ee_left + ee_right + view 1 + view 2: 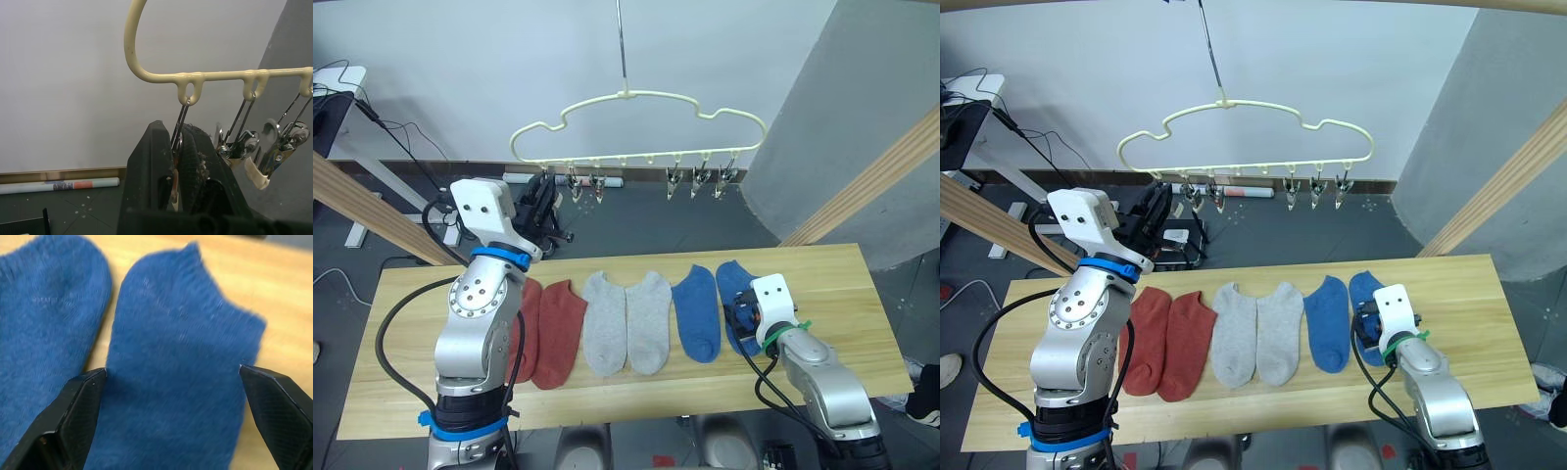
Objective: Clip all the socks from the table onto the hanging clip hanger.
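Observation:
Six socks lie in a row on the table (842,284): two rust-red (558,333), two light grey (604,333) and two blue (697,311). Above and behind the table hangs the pale yellow clip hanger (636,96). My left gripper (177,134) is raised to its left end and shut on the leftmost metal clip (180,120). My right gripper (173,374) hovers low over the rightmost blue sock (181,357), open, with one finger at each edge of the sock.
Thick wooden poles slant down at the left (372,215) and right (871,186) behind the table. More metal clips (700,181) hang along the hanger's bar. A white desk with cables (342,108) stands at far left.

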You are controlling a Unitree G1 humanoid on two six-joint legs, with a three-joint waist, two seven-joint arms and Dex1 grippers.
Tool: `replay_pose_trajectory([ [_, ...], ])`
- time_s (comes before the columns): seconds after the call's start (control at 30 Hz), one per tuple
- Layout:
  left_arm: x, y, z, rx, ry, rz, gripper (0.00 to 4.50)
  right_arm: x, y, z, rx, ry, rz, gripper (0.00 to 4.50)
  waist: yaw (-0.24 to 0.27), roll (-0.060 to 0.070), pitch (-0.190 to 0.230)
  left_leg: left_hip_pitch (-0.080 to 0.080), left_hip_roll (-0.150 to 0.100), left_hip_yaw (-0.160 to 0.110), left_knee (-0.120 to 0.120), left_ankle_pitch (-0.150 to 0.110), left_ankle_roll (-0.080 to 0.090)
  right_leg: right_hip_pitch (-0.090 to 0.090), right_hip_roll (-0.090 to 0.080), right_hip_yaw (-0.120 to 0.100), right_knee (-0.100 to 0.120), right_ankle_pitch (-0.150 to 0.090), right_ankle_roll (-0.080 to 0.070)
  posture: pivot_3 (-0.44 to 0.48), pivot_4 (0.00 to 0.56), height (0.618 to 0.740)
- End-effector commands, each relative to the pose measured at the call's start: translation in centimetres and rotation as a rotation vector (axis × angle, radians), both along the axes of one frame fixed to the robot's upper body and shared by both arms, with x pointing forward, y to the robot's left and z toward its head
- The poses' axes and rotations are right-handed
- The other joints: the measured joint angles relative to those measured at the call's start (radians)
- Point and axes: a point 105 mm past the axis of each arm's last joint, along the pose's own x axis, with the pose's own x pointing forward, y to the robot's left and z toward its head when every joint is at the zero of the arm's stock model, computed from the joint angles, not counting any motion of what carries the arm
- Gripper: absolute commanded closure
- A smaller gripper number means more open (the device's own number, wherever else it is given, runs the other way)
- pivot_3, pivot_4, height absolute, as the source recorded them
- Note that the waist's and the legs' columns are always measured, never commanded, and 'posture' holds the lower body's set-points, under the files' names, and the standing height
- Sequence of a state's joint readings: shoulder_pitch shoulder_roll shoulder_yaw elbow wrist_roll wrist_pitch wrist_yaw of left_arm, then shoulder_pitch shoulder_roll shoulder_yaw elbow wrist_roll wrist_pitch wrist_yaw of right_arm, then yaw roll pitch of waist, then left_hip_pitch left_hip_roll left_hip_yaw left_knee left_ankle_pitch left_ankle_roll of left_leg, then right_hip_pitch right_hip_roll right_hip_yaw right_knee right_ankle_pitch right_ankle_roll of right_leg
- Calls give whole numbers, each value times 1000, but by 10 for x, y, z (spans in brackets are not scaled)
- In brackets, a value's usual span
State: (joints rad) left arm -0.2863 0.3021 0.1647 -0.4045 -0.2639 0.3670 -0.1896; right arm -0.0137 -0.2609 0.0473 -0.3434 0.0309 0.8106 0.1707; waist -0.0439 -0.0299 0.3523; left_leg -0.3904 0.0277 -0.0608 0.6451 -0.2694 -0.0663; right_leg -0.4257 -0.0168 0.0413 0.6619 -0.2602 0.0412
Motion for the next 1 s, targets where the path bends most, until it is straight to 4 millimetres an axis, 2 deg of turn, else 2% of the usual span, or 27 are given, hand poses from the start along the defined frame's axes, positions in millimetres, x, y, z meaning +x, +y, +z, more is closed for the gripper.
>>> replay_pose_trajectory([
  [0.03,-7,-3,12,10,-54,-15,4391,2,-8,-1,8,5,-47,0,0,0,0,0,0,0,0,0,0,0,0,0,0,0,0,-54,382,740],
  [0.3,-8,-4,12,13,-53,-20,4391,4,-8,-9,-5,31,-69,0,-1,0,0,0,0,0,0,0,0,0,0,0,0,0,0,-53,378,740],
  [0.43,-8,-4,11,13,-49,-25,4391,5,-9,-10,35,42,-108,1173,-1,0,0,0,0,0,0,0,0,0,0,0,0,0,0,-55,379,740],
  [0.73,-9,-2,9,11,-39,-38,4391,3,-15,-13,45,57,-138,4368,-1,0,0,0,0,0,0,0,0,0,0,0,0,0,0,-54,375,740],
  [0.77,-10,-1,9,8,-36,-42,4391,4,-15,-13,44,56,-137,4500,-1,0,0,0,0,0,0,0,0,0,0,0,0,0,0,-53,374,740],
  [0.87,-12,-1,11,-11,-32,-79,4391,5,-14,-9,30,33,-104,4500,-1,0,0,0,0,0,0,0,0,0,0,0,0,0,0,-53,372,740],
  [1.0,-17,-3,14,-21,-14,-155,4391,8,2,15,-11,-81,59,4500,-3,0,0,-1,0,0,0,0,0,-1,0,0,0,0,0,-53,369,740],
])
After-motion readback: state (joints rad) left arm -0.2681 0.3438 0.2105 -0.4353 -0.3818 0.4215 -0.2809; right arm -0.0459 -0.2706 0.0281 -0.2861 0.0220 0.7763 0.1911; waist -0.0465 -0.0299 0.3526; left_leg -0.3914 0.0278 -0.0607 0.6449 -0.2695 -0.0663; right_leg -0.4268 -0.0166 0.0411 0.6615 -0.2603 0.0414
